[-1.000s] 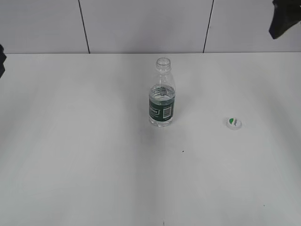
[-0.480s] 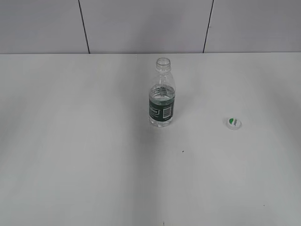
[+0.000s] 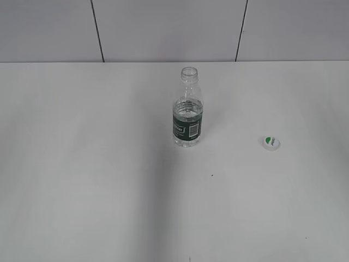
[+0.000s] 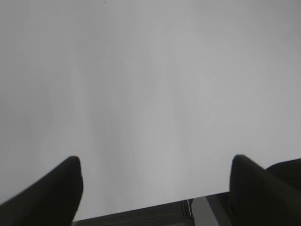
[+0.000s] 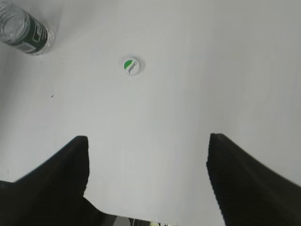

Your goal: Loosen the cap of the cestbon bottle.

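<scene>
Both arms had left the exterior view; each gripper stood apart, empty. Cap lay on tabletop, off the bottle, so loosening looked done.

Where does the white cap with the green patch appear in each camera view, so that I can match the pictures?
Exterior view: the cap lies on the table, right of the bottle, apart from it.
Left wrist view: not in it; only bare table shows.
Right wrist view: the cap is in the upper middle, beyond the open end effector.
Shared landmark: the bottle, at the upper left corner of the right wrist view.
</scene>
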Motion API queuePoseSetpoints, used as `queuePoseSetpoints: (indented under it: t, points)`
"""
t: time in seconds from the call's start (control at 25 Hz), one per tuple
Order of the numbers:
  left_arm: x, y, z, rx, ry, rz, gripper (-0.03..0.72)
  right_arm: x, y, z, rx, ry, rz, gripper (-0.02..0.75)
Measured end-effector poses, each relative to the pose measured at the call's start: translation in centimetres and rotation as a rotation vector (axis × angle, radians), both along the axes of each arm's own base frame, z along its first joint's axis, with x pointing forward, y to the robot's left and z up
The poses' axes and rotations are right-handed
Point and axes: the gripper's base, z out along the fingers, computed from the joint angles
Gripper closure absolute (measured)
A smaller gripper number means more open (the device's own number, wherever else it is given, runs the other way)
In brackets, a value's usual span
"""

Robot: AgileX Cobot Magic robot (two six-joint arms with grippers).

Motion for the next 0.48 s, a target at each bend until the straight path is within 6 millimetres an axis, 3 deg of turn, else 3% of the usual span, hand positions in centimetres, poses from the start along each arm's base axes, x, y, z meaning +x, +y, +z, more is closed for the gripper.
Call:
queuePoseSetpoints:
  t: [0.48]
  points:
    - [-7.7,0.9,-0.1,-0.078,-0.206,-0.001,0.115,-8.5,-0.2,-1.9,0.003,-0.031,0.0,0.147]
